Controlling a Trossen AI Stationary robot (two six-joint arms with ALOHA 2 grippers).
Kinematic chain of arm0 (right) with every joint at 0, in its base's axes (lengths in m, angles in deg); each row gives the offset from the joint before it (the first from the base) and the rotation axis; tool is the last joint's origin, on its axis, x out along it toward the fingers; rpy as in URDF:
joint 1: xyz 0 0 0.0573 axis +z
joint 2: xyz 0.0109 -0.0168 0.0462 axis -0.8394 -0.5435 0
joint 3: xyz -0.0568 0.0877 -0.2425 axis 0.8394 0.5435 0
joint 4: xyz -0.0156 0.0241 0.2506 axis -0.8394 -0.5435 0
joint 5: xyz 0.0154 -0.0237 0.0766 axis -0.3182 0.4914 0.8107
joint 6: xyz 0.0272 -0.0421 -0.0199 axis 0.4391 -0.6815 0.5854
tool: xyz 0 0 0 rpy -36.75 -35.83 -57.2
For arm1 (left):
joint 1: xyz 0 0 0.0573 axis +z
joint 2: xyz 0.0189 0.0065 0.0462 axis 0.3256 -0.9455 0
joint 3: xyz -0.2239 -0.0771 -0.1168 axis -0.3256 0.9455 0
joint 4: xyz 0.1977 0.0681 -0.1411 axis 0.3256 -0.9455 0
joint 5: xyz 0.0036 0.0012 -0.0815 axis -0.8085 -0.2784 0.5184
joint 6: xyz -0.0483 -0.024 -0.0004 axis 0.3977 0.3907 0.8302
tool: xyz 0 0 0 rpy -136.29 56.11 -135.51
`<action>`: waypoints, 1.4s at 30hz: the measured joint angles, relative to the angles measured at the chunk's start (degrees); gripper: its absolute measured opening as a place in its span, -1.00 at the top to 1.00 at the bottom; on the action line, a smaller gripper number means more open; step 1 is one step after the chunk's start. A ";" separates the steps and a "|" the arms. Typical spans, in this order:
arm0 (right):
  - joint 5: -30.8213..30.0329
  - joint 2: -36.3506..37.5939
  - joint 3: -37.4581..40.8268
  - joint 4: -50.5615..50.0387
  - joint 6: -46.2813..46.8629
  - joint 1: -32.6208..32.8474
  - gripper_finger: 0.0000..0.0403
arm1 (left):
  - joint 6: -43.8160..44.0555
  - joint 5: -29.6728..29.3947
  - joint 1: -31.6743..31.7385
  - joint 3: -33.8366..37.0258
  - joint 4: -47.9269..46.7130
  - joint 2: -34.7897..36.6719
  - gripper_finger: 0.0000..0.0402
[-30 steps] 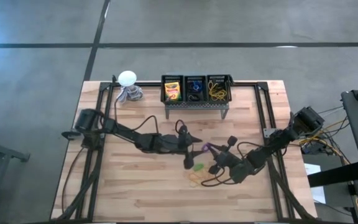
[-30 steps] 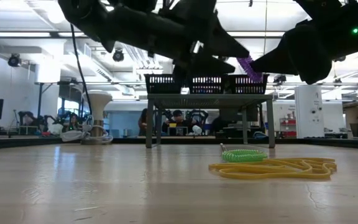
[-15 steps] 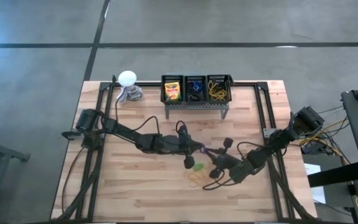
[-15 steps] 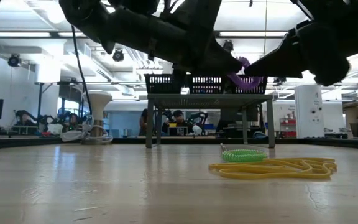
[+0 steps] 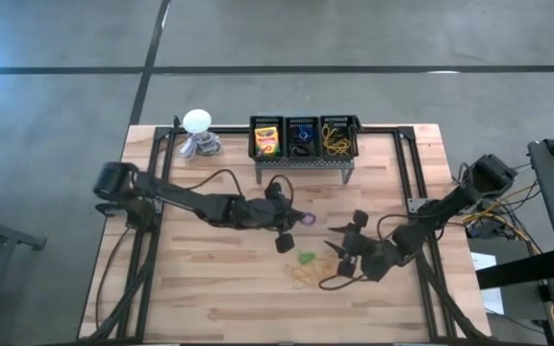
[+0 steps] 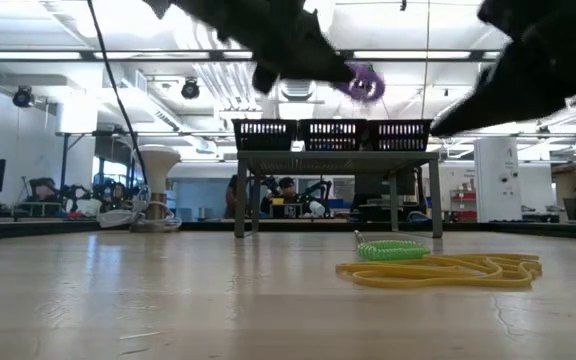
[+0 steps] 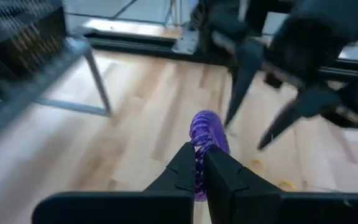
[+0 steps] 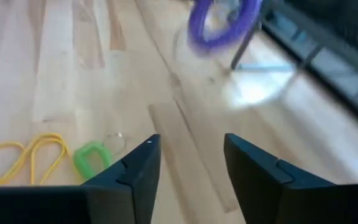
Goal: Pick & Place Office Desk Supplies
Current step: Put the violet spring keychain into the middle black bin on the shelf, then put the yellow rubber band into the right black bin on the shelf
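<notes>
My left gripper (image 5: 294,218) is shut on a purple elastic ring (image 7: 206,129) above the middle of the table, in front of the basket rack; the low view shows the ring (image 6: 365,83) high above the wood. To its right, my right gripper (image 5: 339,247) stands open, with nothing between its fingers (image 8: 191,155) and the ring (image 8: 220,22) ahead of it. A green ring (image 5: 306,258) lies flat on the table. A tangle of yellow rubber bands (image 5: 304,276) lies flat just nearer than it. My left gripper pinches one side of the purple ring's band (image 7: 199,165) between its two fingers. The fingers come from the table's left, slanting a little downward. The rest of the ring sticks out past the fingertips, lifted clear of the table.
A rack of three black baskets (image 5: 305,125) stands at the far edge, holding a crayon box (image 5: 266,141), dark rings (image 5: 302,136) and yellow bands (image 5: 337,140). A white ball on a coiled grey base (image 5: 198,122) sits at the far left. Black frame rails run along both table sides.
My left gripper has shut on the purple ring that my right gripper was holding. My right gripper has opened, let go and drawn back toward the table's right edge. My left gripper has then risen with the ring, a little toward the far edge.
</notes>
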 joint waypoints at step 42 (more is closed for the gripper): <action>-4.92 -6.77 3.82 4.22 5.83 -0.03 0.19 | -2.32 15.48 30.61 -17.33 -20.31 -3.15 0.33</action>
